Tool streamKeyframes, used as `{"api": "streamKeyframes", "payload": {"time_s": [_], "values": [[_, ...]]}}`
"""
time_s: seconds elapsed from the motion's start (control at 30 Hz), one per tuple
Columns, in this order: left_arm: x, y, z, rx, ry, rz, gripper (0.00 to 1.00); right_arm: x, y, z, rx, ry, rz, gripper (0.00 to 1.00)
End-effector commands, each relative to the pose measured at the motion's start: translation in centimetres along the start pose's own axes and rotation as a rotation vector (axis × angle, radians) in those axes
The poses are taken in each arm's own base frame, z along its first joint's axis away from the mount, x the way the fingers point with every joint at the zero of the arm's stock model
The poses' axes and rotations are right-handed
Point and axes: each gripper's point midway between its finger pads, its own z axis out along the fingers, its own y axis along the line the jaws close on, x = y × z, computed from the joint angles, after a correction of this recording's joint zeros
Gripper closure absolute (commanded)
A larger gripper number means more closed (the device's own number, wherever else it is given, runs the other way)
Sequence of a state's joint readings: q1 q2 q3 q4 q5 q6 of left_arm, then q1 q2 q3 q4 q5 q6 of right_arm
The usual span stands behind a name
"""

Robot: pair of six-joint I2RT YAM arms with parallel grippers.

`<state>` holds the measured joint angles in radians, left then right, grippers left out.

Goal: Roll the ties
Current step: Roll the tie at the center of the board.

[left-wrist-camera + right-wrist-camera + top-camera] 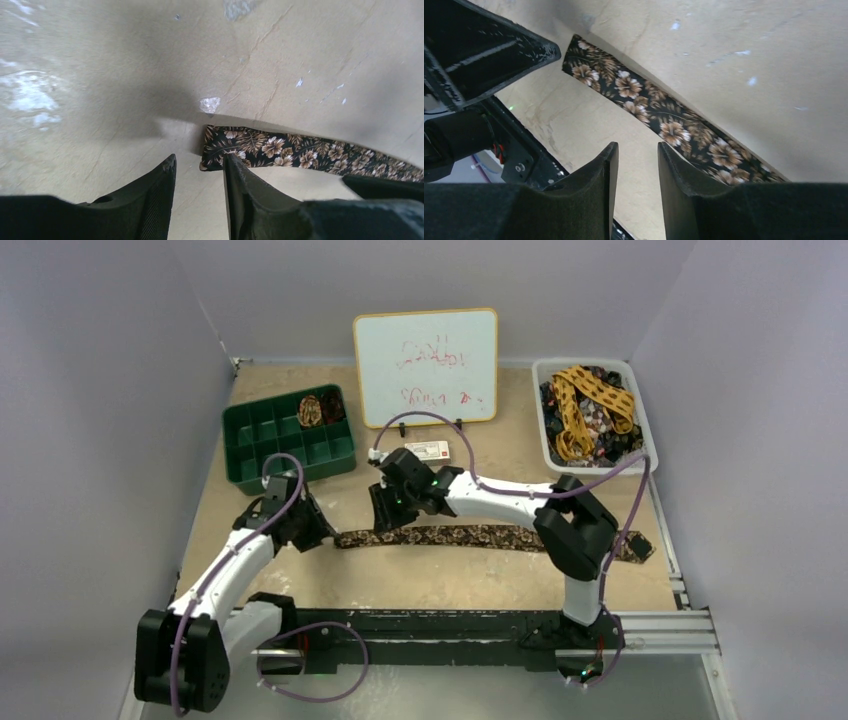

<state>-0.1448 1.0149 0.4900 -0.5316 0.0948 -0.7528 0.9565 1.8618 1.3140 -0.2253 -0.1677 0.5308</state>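
Here, the left gripper [199, 161], fingers slightly spread and empty, sits at the left end of the long dark-brown floral fabric tie [470, 536], which lies flat across the tan table [450, 580]. The right gripper [637, 147], likewise parted and empty, hovers nearby. Behind stand a green compartment tray [290, 472], a whiteboard [425, 365] and a white plastic bin [541, 415].

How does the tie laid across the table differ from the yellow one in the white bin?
The floral tie is dark with brown flowers; the yellow tie is mustard with dark spots. The floral tie lies flat and nearly straight on the table; the yellow tie is looped loosely. The floral tie lies alone; the yellow tie tops a heap of other ties in the white bin. Both are long, narrow and unrolled.
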Motion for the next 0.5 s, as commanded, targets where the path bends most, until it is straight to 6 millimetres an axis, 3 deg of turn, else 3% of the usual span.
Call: {"api": "streamKeyframes", "payload": {"time_s": [0.0,0.13,0.3,0.37,0.47], "values": [[-1.7,0.3,-2.1,-0.065,-0.070,-0.076,0.61,-0.8,3.2,1.6,-0.085,-0.028,-0.018,0.65],[-1.8,0.9,-2.8,-0.088,-0.095,-0.087,0.61,-0.9,4.6,3.5,-0.116,-0.018,-0.008,0.71],[-1.6,0.6,-3.2,-0.065,-0.094,-0.083,0.59,0.5,2.7,5.7,-0.019,0.046,0.029,0.77],[-1.6,0.5,-3.3,-0.064,-0.092,-0.079,0.59,0.9,2.1,5.8,0.007,0.057,0.028,0.77],[-1.7,0.4,-3.3,-0.059,-0.097,-0.075,0.57,-0.7,3.8,4.1,-0.052,0.012,-0.022,0.70]]}}
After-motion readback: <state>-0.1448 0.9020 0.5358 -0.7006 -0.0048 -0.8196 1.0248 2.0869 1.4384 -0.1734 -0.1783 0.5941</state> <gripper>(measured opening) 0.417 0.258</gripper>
